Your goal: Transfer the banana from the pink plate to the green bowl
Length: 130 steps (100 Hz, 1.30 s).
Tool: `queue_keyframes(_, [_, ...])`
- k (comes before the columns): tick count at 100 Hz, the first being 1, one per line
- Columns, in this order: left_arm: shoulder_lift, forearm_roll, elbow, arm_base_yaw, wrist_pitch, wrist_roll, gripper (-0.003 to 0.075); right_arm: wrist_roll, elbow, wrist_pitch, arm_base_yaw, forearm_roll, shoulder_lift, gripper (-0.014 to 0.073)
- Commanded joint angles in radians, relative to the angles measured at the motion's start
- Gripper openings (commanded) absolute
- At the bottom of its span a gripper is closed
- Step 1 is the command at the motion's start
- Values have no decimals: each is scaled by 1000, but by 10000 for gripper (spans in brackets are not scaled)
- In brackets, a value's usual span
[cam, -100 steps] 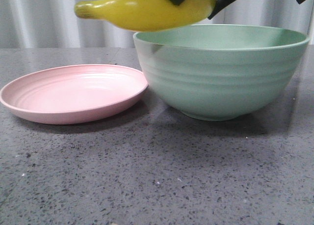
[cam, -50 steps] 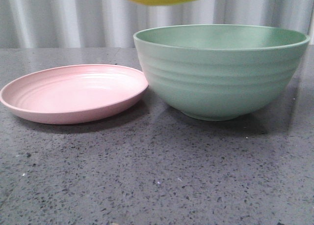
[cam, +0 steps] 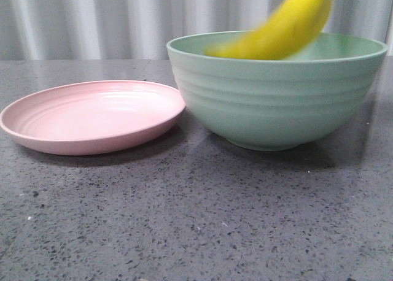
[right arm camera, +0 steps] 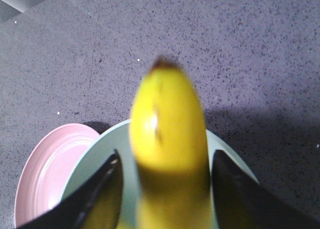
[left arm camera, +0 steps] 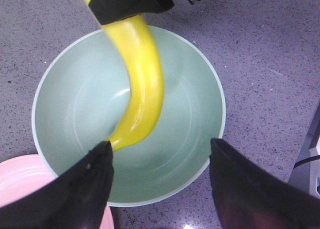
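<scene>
The right claw (right arm camera: 165,189) pinches the banana (cam: 282,29) tilted, stem end dipping into the bowl (cam: 276,97) for release, while the left claw (left arm camera: 160,181), spread and empty, hangs above the bowl, the plate (cam: 92,118) bare.

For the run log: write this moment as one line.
phase: place | right gripper: holds banana, tilted into green bowl | left gripper: open above bowl | pink plate: bare

The banana (cam: 279,30), glossy yellow and blurred, slants from the upper right of the front view down into the green bowl (cam: 276,103), its lower end below the rim. The bowl, pale mint and ridged, stands right of centre. The pink plate (cam: 92,116), shallow and bare, lies at left, its rim just beside the bowl.
</scene>
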Motion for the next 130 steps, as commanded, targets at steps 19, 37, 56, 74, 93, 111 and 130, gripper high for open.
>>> queue_keyframes(19, [-35,-12,-33,-6,-67,0,387,-10,-28,-68,-1,4,-26,414])
queue_keyframes(37, [-35,-12,-33,-6,-74,0,382,-39,-32,-66,-1,-25,-38,385])
queue_keyframes(56, [-35,-12,-33,-6,-91,0,142,-106,-32,26,-1,-82,-88,125])
queue_keyframes(74, [-47,-9,-33,-6,-96,0,-20,-187,6,49,-1,-119,-179,-67])
queue_keyframes(93, [-123,-6,-25,-6,-114,26,-20,-196,158,-81,-1,-155,-342,-67])
queue_keyframes(111, [-252,-6,55,-6,-170,83,-20,-196,351,-213,-1,-169,-521,-67])
queue_keyframes(130, [-458,-6,262,-6,-313,94,-20,-196,552,-374,-1,-169,-740,-67])
